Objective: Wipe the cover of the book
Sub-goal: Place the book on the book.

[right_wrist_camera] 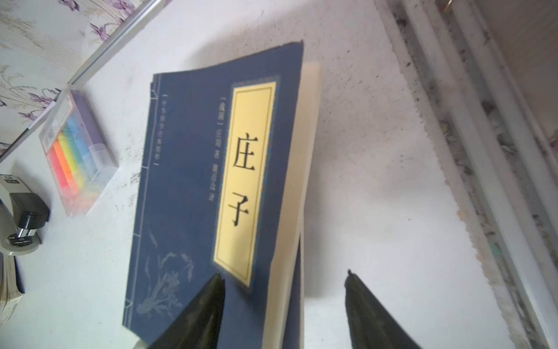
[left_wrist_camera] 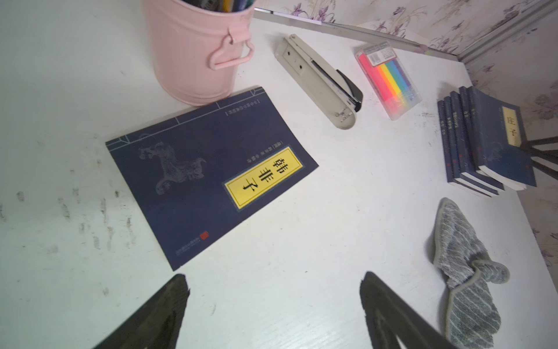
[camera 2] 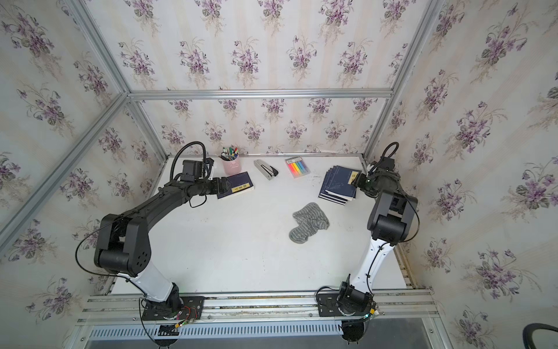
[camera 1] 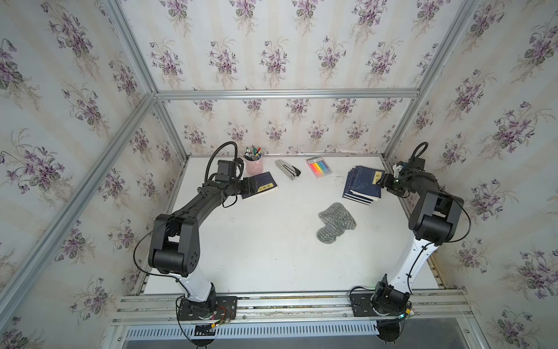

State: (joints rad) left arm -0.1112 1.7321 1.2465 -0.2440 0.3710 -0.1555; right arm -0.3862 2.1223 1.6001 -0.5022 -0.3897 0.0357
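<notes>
A single navy book (camera 1: 263, 184) (left_wrist_camera: 205, 169) with a yellow title label lies flat at the back left, beside the pink cup. My left gripper (camera 1: 248, 186) (left_wrist_camera: 273, 279) hangs open just before its near corner, with nothing between the fingers. At the back right is a fanned stack of navy books (camera 1: 362, 185) (camera 2: 338, 185). The top one (right_wrist_camera: 193, 181) carries a cream label. My right gripper (camera 1: 381, 180) (right_wrist_camera: 285, 276) is open at that book's edge, one finger over the cover and one beside the page edge. A grey striped cloth (camera 1: 335, 222) (left_wrist_camera: 465, 266) lies crumpled on the table, apart from both grippers.
A pink pen cup (camera 1: 253, 166), a grey stapler (camera 1: 288, 170) and a clear box of coloured sticky tabs (camera 1: 319, 167) line the back of the white table (camera 1: 256, 247). Papered walls and aluminium rails close in the back and both sides.
</notes>
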